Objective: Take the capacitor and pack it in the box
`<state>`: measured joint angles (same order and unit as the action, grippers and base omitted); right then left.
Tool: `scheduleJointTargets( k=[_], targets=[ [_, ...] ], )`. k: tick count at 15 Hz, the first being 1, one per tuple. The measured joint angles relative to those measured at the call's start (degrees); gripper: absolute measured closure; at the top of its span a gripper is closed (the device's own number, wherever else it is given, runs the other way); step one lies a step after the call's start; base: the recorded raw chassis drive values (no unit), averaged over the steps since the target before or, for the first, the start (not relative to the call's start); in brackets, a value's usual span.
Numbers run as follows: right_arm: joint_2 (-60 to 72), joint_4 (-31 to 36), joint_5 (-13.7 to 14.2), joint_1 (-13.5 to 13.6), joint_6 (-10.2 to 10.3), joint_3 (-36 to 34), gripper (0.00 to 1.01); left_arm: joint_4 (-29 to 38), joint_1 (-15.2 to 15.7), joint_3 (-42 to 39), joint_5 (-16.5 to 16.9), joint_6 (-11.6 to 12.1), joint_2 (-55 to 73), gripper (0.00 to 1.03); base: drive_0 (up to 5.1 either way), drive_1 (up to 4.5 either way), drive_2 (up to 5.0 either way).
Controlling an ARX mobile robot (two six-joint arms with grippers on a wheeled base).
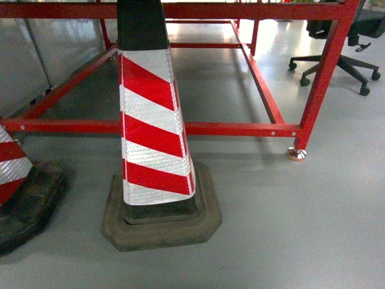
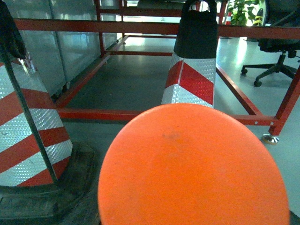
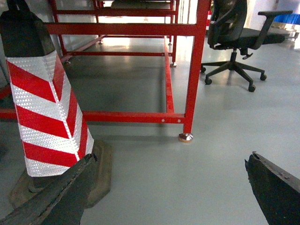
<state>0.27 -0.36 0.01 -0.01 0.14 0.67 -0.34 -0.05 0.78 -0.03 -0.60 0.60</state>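
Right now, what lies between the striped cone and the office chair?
In the right wrist view, a red frame leg stands between the cone and chair, with bare grey floor around it.

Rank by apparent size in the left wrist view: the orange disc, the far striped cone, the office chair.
1. Orange disc, though nearness to the camera inflates it.
2. Far striped cone.
3. Office chair, partly cut off at the frame edge.
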Motion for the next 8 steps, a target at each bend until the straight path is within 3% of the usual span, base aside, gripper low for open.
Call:
scheduleJointTargets(
  k=[8],
  targets=[
    [0.0,0.0,0.0,0.0,0.0,0.0,0.03,-0.1,0.0,0.0,0.0,0.0,0.0,0.59,0.0,0.00,0.0]
  ],
)
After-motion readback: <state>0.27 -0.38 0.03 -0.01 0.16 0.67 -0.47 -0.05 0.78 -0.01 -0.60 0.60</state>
